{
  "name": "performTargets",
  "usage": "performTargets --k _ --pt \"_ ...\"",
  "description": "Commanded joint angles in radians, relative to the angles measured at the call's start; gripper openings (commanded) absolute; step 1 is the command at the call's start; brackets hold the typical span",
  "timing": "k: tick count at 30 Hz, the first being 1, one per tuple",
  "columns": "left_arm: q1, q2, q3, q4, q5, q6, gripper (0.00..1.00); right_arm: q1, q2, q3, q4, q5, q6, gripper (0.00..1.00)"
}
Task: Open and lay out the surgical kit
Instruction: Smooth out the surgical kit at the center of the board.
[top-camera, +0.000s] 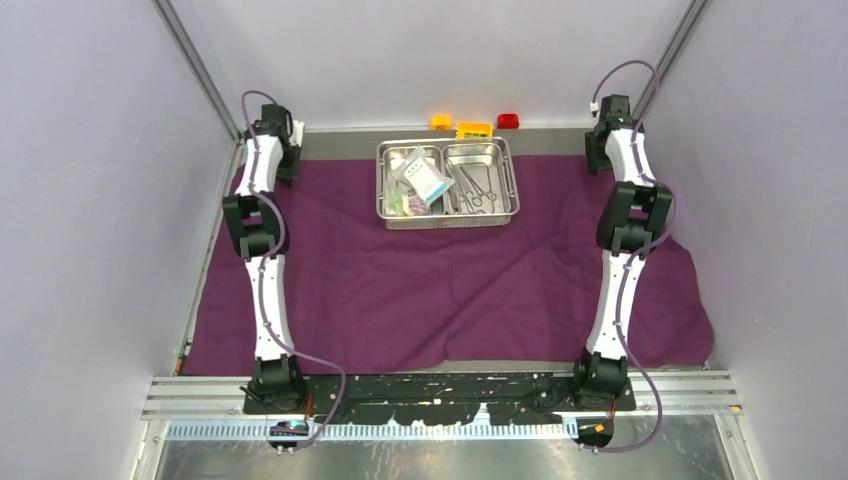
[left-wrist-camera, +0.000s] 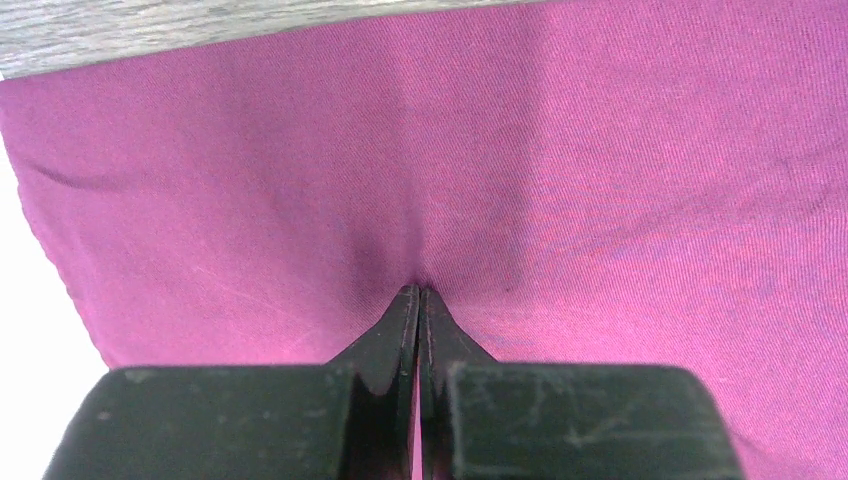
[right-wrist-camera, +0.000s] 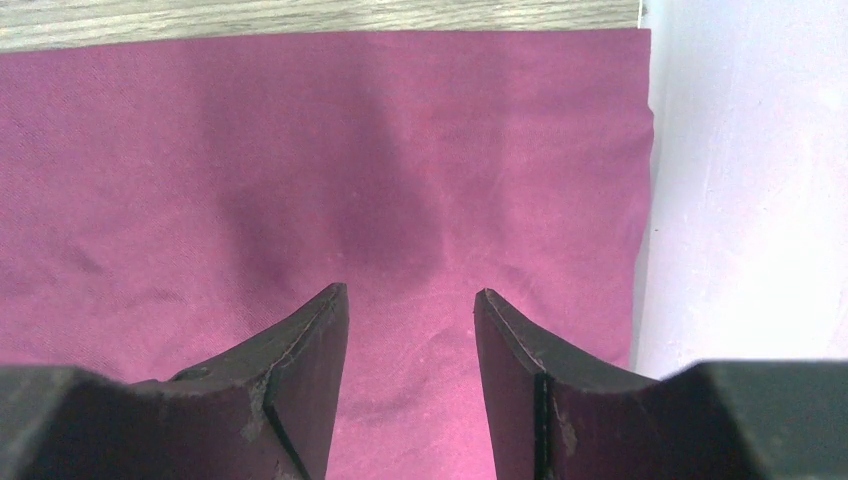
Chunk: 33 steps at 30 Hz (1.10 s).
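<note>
The left fingers (left-wrist-camera: 398, 335) are pressed together, nipping a small pucker of the purple cloth (left-wrist-camera: 600, 180) near its far left corner. The right fingers (right-wrist-camera: 310, 340) stand apart and empty over the far right corner. The cloth lies spread across the tabletop (left-wrist-camera: 200, 25). The steel tray (top-camera: 450, 221) sits at the cloth's far middle, with packets (top-camera: 422, 178) in its left compartment and instruments (top-camera: 476, 188) in its right, none yet taken out. By my judgement, the laying out remains.

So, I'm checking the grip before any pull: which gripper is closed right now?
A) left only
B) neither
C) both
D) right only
A: the left gripper has its fingers pressed together on a pucker of the cloth, while the right gripper stands apart above it.
</note>
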Motion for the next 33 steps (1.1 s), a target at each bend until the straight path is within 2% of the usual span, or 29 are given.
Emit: performTargets --k 1,18,26,33 --pt "0.068 0.066 0.025 0.027 -0.136 0.06 0.0 -0.003 -0.047 0.027 -0.007 0.006 -0.005 0.55" --pt "0.002 0.08 0.051 0.059 -0.183 0.107 0.0 -0.004 -0.006 0.023 -0.03 -0.011 0.003 0.55" --pt "0.002 0.014 -0.014 0.072 -0.216 0.108 0.38 -0.004 0.083 0.096 -0.038 0.063 -0.036 0.54" --pt "0.002 0.029 0.008 0.097 -0.262 0.152 0.54 -0.023 0.068 0.001 0.025 0.162 -0.126 0.54"
